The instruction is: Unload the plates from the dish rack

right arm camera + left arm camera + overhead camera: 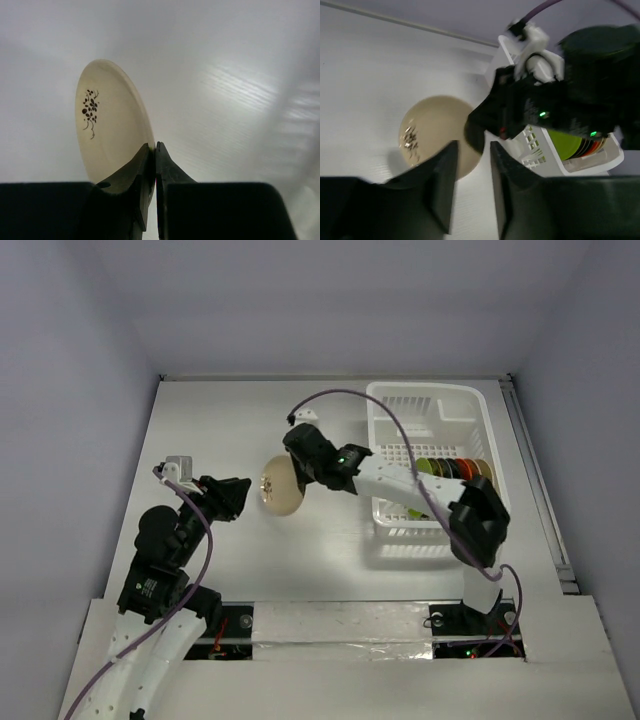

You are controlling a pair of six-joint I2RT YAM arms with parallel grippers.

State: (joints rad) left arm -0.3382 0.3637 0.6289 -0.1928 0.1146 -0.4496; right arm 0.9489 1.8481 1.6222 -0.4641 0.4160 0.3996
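Note:
My right gripper (296,480) is shut on the rim of a cream plate (279,486) with a dark flower print. It holds the plate on edge over the table, left of the white dish rack (430,400). The plate also shows in the right wrist view (107,125), pinched between the fingers (145,165), and in the left wrist view (427,132). My left gripper (238,496) is open and empty, just left of the plate and apart from it. Several plates (455,469), lime green, orange and dark, stand upright in the rack; they show in the left wrist view (572,145) too.
The rack sits at the table's right side, its far half holding nothing that shows. A purple cable (350,400) loops over the right arm. White walls close the table on three sides.

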